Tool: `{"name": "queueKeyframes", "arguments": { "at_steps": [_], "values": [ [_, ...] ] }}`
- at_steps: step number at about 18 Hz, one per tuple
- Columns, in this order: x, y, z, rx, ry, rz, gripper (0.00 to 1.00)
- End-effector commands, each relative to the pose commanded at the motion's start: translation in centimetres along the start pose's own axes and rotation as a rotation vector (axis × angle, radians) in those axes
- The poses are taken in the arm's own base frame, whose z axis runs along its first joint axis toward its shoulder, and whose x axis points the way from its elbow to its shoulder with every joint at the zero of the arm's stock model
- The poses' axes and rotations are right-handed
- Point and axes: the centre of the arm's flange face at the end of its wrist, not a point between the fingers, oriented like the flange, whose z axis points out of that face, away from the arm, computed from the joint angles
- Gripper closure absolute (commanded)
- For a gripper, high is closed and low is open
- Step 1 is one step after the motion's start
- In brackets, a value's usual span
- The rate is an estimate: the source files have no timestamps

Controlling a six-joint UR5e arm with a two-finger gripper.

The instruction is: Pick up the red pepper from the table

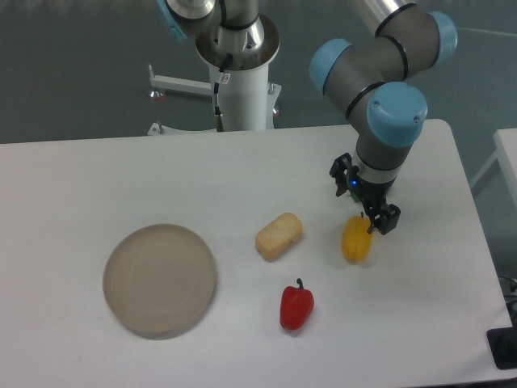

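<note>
Red pepper (296,306) sits on the table (121,178) near the front edge, upright-ish w/ dark stem pointing up and back, untouched. Beige bread lump (279,236) just behind it, round tan plate (160,280) well off to the other side. My gripper (365,207) hangs behind and to one side of the pepper, right over the top end of the yellow pepper (356,238) — wrong one! Target lies toward the front edge and across from my fingers, so I'd judge a diagonal shift, then a descent. Jaw gap? Open: the fingers overlap the yellow pepper, contact unclear. Pepper's far side hidden; arm's upper links cut off at top of frame.
</note>
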Motion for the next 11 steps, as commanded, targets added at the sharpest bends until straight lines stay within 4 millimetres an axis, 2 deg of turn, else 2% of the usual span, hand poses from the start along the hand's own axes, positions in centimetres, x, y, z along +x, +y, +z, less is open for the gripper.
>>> {"name": "queueKeyframes", "arguments": {
  "at_steps": [6,11],
  "values": [
    [-0.1,-0.4,0.1,0.005,-0.001,-0.011,0.0],
    [-1.2,-1.4,0.2,0.116,-0.019,-0.134,0.0]
  ]
}}
